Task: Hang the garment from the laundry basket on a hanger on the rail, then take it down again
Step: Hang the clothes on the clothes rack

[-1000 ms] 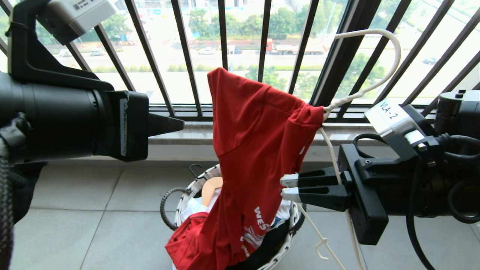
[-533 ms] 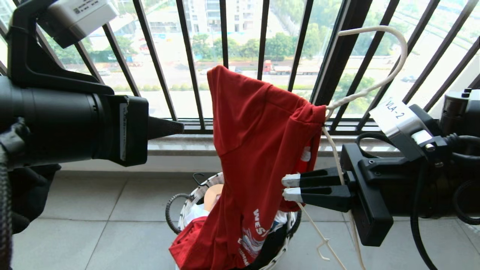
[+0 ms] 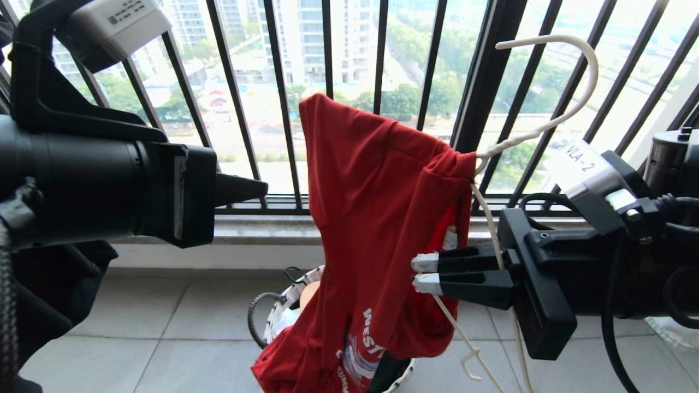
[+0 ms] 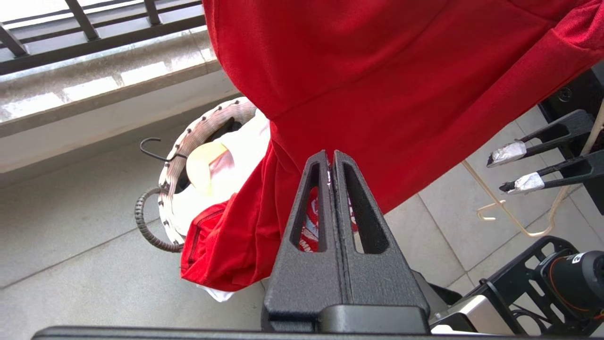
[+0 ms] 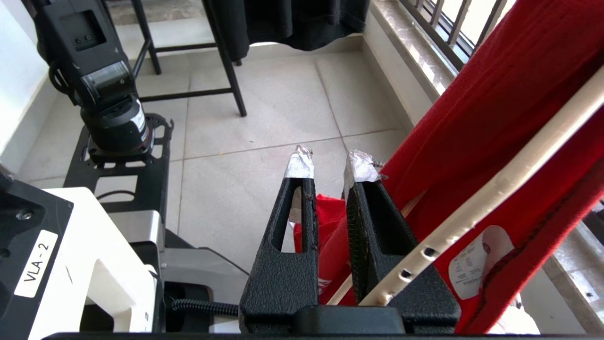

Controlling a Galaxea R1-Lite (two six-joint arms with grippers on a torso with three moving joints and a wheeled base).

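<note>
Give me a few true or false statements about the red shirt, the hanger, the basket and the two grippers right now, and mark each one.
1. The red T-shirt is draped over the off-white hanger. True.
2. The right gripper grips the hanger's wire. True: the wire runs between its fingers, near their base.
3. The left gripper is wide open. False: its fingers are pressed together and hold nothing.
4. The hanger's hook is already over a rail. False: the hook stands free in front of the window bars.
5. The shirt is completely clear of the laundry basket. False: its lower end hangs down at the basket, over the rim.
</note>
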